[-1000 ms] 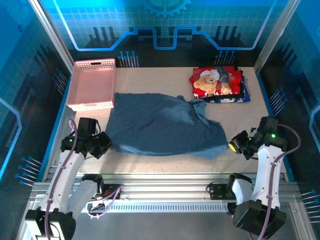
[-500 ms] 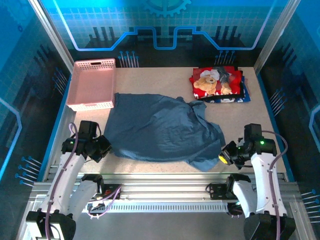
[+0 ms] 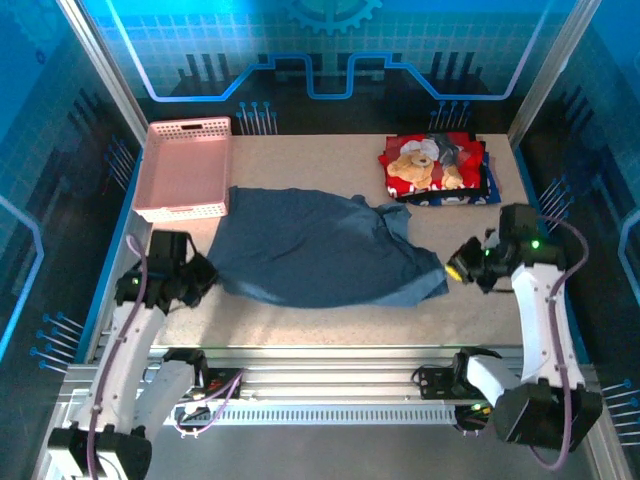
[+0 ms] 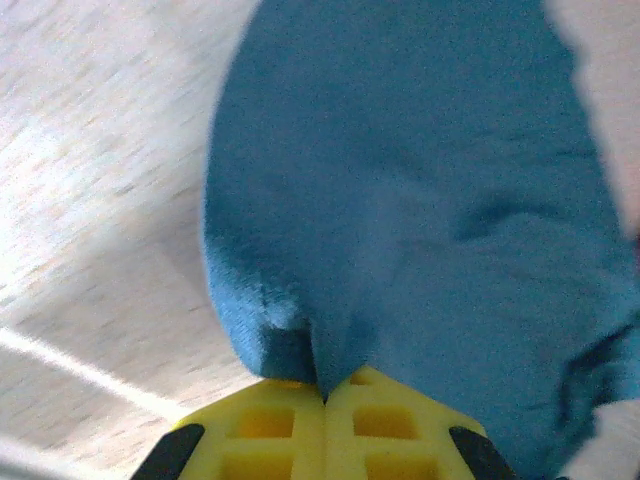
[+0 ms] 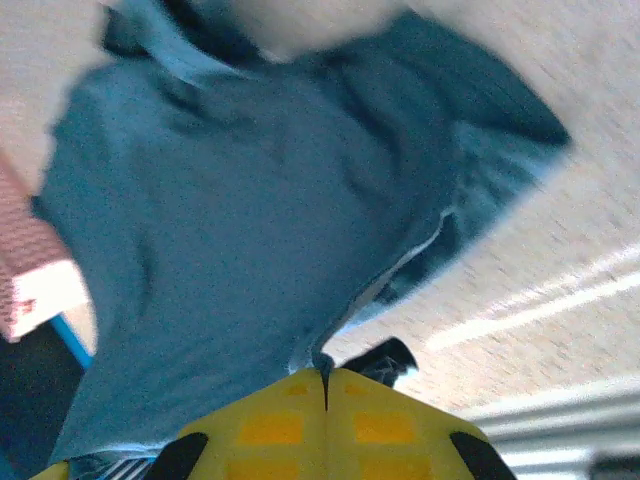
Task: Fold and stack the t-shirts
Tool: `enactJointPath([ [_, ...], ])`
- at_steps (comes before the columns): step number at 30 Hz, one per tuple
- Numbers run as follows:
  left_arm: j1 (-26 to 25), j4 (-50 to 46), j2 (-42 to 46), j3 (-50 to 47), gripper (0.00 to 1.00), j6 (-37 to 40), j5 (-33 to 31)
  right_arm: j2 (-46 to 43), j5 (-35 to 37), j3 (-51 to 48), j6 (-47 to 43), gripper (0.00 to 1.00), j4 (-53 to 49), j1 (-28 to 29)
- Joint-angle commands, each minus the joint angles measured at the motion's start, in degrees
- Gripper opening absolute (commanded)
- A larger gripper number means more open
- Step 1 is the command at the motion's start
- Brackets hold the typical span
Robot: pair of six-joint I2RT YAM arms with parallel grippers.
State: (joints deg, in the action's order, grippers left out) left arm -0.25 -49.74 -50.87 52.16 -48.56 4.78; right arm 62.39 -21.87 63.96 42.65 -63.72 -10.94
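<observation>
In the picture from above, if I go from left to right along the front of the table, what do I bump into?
left gripper → slate-blue t-shirt → right gripper

top view sharp, evenly lit; blue glow on back wall [image 3: 330,50], pale glare along table [image 3: 300,325] near edge. wrist views blurred; shirt [image 4: 420,200] soft, white glare streaks.

The slate-blue t-shirt [image 3: 320,255] at frame centre is soft, matt, lightly creased cloth. The table [image 3: 300,160] is matt, speckled beige. Upper left, the basket [image 3: 180,211] is pale pink lattice plastic. Upper right, the folded t-shirts [image 3: 432,168] are printed cloth.
</observation>
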Motion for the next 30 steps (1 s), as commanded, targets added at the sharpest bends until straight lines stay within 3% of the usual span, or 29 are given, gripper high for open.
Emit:
enactJointPath([
  [1, 0.08, 13.34, -9.13, 18.08, 0.0, 5.96, 4.21, 9.02, -7.38, 20.06, -0.9, 0.0, 10.79, -0.71],
  [5, 0.16, 15.11, -18.03, 40.94, 0.0, 12.08, 3.98, 16.62, -9.78, 40.81, 0.15, 0.0, 9.93, -2.04],
  [10, 0.25, 15.32, -23.94, 59.48, 0.0, 14.67, 5.41, 18.46, -14.36, 55.17, 2.84, 0.0, 8.88, -4.95],
  [18, 0.34, 17.94, -24.28, 71.11, 0.0, 16.65, 7.39, 13.61, -27.15, 63.39, 13.62, 0.0, 14.76, -19.41],
  [24, 0.34, 18.54, -25.68, 78.01, 0.0, 16.43, 8.58, 17.75, -31.06, 77.19, 21.24, 0.0, 17.07, -22.77],
  [30, 0.34, 18.27, -30.54, 81.53, 0.0, 15.84, 10.52, 22.1, -30.49, 81.52, 25.49, 0.0, 21.0, -23.95],
])
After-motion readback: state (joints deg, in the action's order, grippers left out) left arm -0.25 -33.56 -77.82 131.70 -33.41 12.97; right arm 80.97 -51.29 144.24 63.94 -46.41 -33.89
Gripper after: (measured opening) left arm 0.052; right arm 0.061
